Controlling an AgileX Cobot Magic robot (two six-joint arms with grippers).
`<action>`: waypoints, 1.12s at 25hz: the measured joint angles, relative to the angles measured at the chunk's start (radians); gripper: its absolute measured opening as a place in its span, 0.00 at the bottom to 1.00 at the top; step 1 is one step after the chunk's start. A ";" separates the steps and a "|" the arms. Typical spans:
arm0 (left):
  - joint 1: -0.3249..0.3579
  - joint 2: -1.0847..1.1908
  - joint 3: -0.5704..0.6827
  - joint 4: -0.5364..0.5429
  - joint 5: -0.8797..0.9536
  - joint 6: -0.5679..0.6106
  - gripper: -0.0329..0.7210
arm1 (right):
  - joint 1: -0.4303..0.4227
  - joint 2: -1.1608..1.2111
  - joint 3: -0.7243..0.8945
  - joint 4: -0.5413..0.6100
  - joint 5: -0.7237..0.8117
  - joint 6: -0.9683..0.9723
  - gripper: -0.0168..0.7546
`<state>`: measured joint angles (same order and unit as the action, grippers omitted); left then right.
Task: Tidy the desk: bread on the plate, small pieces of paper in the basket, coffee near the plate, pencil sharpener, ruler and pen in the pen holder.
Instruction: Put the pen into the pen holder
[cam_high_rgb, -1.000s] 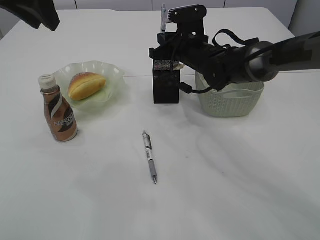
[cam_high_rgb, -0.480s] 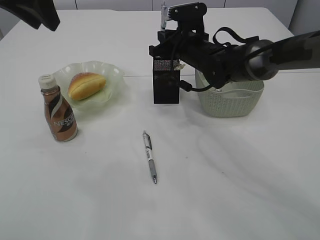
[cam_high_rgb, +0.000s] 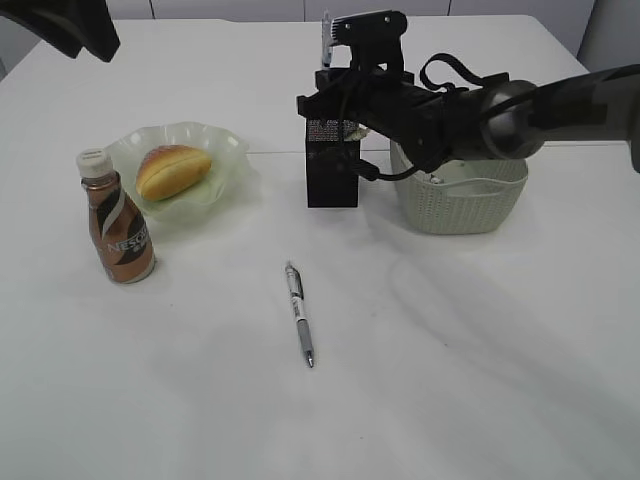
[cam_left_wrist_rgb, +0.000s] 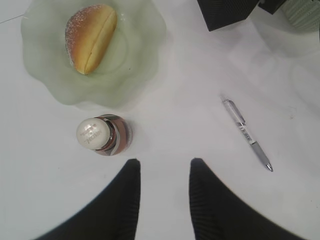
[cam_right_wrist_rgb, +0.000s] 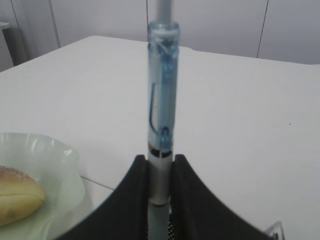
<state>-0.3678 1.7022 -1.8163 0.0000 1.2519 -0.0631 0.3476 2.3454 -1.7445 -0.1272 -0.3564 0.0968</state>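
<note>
Desk (cam_high_rgb: 480, 380), a large plain white tabletop, was partly tidied. At the left the brown-and-bronze Nescafe coffee bottle with its white cap (cam_high_rgb: 118, 222) stood just beside the translucent pale green glass plate with a ruffled rim (cam_high_rgb: 226, 150), and the oblong golden-yellow bread bun (cam_high_rgb: 172, 170) lay in that plate; both steps looked done. A silver-and-white pen (cam_high_rgb: 299, 312) lay loose on the bare top near the middle, still to be put away. Right of it stood the black square metal-mesh pen holder (cam_high_rgb: 330, 180), and above it the right gripper (cam_high_rgb: 330, 75) was clenched on an upright clear blue-tinted pen (cam_high_rgb: 326, 30), seemingly about to lower it into the cup. Furthest right sat the pale sage-green perforated plastic basket (cam_high_rgb: 470, 205); whether paper lay inside could not be told, and no ruler or sharpener was visible.

The left wrist view looked straight down on the bottle cap, the bun and the loose pen, with the left gripper (cam_left_wrist_rgb: 165, 192) hanging apart and empty above the desk. Only the right wrist view showed the two fingers (cam_right_wrist_rgb: 192, 200) pinching the held pen's lower barrel.
</note>
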 joint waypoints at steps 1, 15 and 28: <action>0.000 0.000 0.000 0.000 0.000 0.000 0.36 | 0.000 0.002 -0.007 0.000 0.005 0.000 0.16; 0.000 0.014 0.000 0.000 0.000 0.000 0.36 | 0.000 0.012 -0.071 0.005 0.146 -0.002 0.16; 0.000 0.019 0.000 0.000 0.000 0.000 0.36 | 0.000 0.012 -0.097 0.007 0.193 -0.002 0.17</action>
<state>-0.3678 1.7208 -1.8163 0.0000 1.2519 -0.0631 0.3476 2.3571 -1.8411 -0.1200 -0.1632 0.0952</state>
